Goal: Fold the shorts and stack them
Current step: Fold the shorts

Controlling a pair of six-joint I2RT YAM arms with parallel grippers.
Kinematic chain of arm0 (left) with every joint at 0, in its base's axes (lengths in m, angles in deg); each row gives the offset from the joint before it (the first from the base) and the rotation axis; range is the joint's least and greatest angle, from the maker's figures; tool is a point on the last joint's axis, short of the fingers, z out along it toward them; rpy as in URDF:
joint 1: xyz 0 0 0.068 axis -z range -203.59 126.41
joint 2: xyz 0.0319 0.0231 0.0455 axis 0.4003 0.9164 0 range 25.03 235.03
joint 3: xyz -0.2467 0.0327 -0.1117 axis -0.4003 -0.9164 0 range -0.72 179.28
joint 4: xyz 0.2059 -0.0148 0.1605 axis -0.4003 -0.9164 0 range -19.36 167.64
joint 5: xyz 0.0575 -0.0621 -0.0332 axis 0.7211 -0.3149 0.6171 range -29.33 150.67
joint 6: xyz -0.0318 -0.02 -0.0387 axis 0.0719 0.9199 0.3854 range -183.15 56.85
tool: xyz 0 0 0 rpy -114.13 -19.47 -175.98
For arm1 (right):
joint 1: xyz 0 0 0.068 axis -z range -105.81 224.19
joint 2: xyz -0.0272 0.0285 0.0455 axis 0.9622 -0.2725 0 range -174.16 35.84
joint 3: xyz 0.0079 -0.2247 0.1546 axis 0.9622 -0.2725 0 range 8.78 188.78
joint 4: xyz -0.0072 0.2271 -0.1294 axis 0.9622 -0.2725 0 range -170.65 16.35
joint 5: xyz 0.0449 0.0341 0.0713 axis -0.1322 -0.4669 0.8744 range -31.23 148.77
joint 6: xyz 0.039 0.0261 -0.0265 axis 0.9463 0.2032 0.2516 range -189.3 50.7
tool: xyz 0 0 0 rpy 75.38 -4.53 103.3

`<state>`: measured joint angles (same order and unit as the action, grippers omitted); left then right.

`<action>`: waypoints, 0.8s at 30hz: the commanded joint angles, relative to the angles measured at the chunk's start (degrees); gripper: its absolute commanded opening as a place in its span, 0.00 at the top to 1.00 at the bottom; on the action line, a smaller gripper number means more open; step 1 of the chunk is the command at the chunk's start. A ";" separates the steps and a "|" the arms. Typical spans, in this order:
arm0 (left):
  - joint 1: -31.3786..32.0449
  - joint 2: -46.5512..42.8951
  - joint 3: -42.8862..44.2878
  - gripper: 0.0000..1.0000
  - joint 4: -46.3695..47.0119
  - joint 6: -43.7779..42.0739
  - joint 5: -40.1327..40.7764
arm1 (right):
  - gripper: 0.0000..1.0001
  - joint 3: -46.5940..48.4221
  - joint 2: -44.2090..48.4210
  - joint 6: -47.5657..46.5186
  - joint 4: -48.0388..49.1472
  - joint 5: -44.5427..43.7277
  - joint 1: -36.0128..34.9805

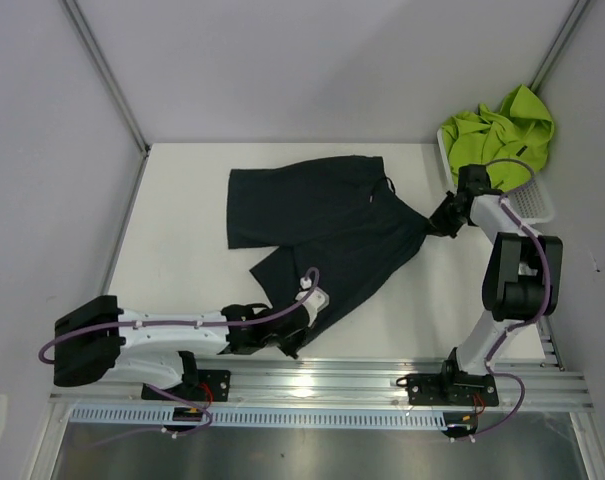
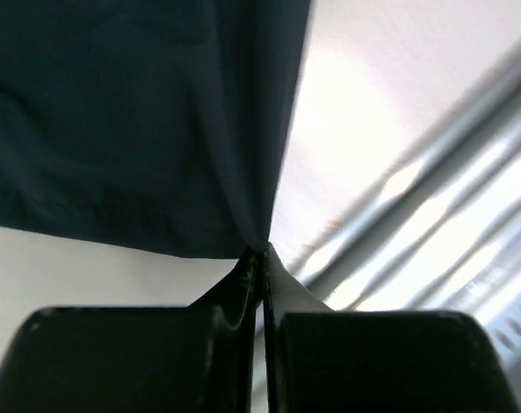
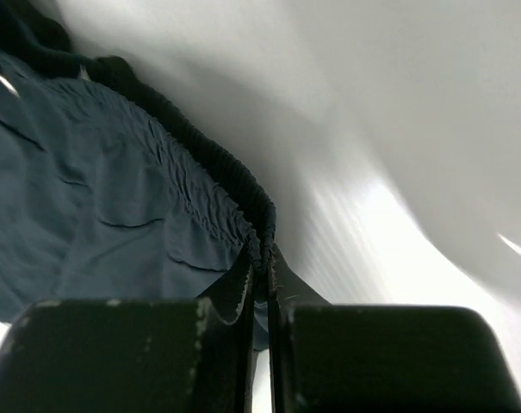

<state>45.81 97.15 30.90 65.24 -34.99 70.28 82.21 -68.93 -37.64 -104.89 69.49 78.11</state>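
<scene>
The dark navy shorts (image 1: 322,225) lie spread over the middle of the white table, one leg reaching toward the near edge. My left gripper (image 1: 300,338) is shut on the hem corner of that near leg; the left wrist view shows the dark navy shorts (image 2: 139,120) drawn into a fold that pinches into my left gripper (image 2: 264,251). My right gripper (image 1: 444,218) is shut on the gathered waistband at the right side. The right wrist view has the dark navy shorts (image 3: 114,198) with the ribbed band running into my right gripper (image 3: 265,256). The lime green shorts (image 1: 497,135) sit bunched in the basket.
A white mesh basket (image 1: 537,205) stands at the far right corner of the table, holding the green pair. Grey walls close in the table on the left, back and right. A metal rail (image 1: 322,385) runs along the near edge by the arm bases.
</scene>
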 commanded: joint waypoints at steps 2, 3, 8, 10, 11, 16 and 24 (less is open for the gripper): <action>6.87 -3.30 5.29 1.00 -1.40 2.59 -5.12 | 1.00 -2.49 9.66 -1.86 -5.49 -6.04 1.70; 8.01 -2.86 6.43 1.00 -1.74 3.03 -5.73 | 1.00 -4.15 12.28 -2.13 -5.93 -6.85 1.79; 12.42 -1.28 12.32 1.00 -6.57 4.62 -5.30 | 1.00 -7.95 17.23 -2.31 -8.13 -8.00 2.05; 11.46 -3.02 14.87 1.00 -10.26 3.48 -2.41 | 1.00 -7.43 18.46 -1.61 -9.88 -8.70 2.14; 10.58 -3.82 15.57 1.00 -11.40 2.96 -2.05 | 1.00 -7.07 19.07 -1.17 -10.32 -8.96 2.14; -3.11 -11.28 19.09 1.00 -16.94 -0.03 -7.40 | 1.00 -2.68 21.71 1.73 -14.46 -9.58 2.67; -26.12 -14.20 26.83 1.00 -23.54 -7.50 -10.56 | 1.00 10.66 15.75 6.65 -14.11 -2.55 2.41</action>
<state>26.25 83.38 54.92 45.57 -37.83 63.11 86.67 -51.10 -34.25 -120.11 64.11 80.47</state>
